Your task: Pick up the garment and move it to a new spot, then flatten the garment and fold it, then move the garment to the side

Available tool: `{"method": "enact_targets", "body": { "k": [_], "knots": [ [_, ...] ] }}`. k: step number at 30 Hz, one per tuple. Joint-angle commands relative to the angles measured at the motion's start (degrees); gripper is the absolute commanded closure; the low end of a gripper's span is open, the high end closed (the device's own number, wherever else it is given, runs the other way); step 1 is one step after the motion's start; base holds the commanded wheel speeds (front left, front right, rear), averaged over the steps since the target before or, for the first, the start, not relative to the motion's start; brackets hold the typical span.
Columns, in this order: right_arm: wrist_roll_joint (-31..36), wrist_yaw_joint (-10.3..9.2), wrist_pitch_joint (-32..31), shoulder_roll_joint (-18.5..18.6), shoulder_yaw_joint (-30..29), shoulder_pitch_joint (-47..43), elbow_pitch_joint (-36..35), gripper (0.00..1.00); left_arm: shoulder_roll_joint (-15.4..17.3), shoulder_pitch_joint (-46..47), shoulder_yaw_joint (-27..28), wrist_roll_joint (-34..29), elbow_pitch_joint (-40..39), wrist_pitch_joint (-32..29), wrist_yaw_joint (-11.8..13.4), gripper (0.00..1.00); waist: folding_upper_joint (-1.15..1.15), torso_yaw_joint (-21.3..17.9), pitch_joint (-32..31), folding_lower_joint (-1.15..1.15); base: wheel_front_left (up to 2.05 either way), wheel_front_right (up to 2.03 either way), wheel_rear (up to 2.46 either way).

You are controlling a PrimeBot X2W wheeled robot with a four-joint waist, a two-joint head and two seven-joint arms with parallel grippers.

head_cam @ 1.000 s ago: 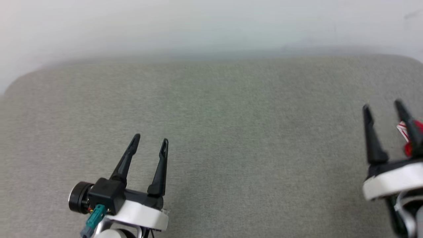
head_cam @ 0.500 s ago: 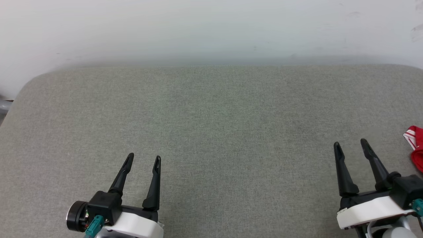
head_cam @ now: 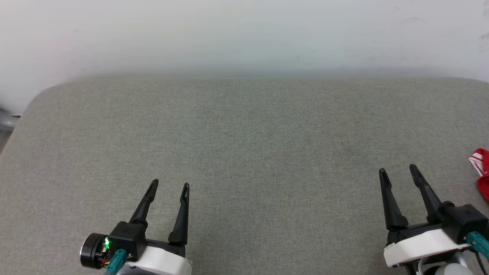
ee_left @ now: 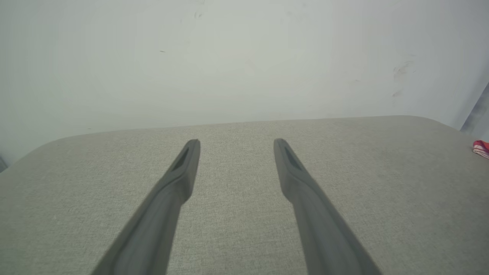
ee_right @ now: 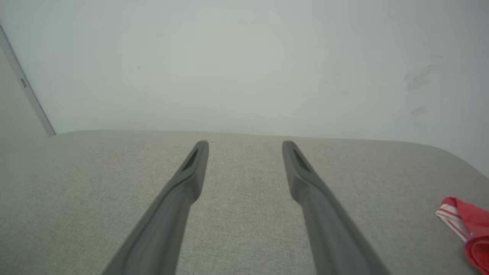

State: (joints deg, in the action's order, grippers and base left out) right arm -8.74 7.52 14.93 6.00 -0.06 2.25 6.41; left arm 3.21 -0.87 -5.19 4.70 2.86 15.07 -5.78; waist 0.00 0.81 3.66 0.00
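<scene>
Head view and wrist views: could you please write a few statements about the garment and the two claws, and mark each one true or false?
1. The red garment with white-and-red striped trim lies at the right edge of the grey fabric-covered surface. True.
2. The right claw is shut on the garment. False: it is open and empty, and it stands apart from the garment, which lies to its right.
3. The left claw is open with nothing between its fingers. True.
4. The garment lies spread flat in the middle of the surface. False: the middle is bare, and a bunched part of the garment shows at the right edge.
</scene>
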Motion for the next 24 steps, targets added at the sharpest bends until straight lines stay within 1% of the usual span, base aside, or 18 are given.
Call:
{"method": "enact_targets", "body": {
  "k": [1, 11, 18, 19, 22, 24],
  "knots": [
    [0.04, -0.07, 0.22, 0.05, -0.05, 0.60, 0.14, 0.00, -0.09, 0.30, 0.07, -0.27, -0.10, 0.12, 0.14, 0.00, 0.00, -0.02, 0.00, 0.00, 0.00, 0.00, 0.00],
    [0.08, -0.07, 0.26, -0.39, -0.23, 0.54, -0.46, 0.00, -0.26, 0.24, -0.03, -1.14, -0.37, 0.12, -0.05, 0.00, 0.00, -0.34, -0.07, 0.00, 0.00, 0.00, 0.00],
    [-0.11, -0.07, 0.26, -0.46, -0.13, 0.18, -0.60, 0.00, -0.33, -0.17, 0.69, 0.42, 0.07, 0.12, -0.21, 0.00, 0.00, -0.61, -0.53, 0.00, 0.00, 0.00, 0.00],
    [0.14, 0.00, 0.12, -0.22, -0.18, 0.01, -0.47, 1.00, -0.22, 0.00, 0.51, 0.30, 0.21, 0.00, -0.12, 1.00, 0.00, -0.62, -0.55, 0.00, 0.00, 0.00, 0.00],
    [0.10, 0.01, 0.08, -0.32, -0.08, -0.69, 0.96, 1.00, -0.22, -0.43, 0.24, 0.58, 1.66, -0.08, -0.11, 1.00, 0.00, -0.62, -0.57, 0.00, 0.00, 0.00, 0.00],
    [-2.23, 0.01, -0.39, -0.40, -0.13, -0.63, 1.03, 1.00, -0.21, -0.49, 0.27, 3.02, 1.56, -0.37, -0.12, 1.00, 0.00, -0.63, -0.61, 0.00, 0.00, 0.00, 0.00]
  ]
}}
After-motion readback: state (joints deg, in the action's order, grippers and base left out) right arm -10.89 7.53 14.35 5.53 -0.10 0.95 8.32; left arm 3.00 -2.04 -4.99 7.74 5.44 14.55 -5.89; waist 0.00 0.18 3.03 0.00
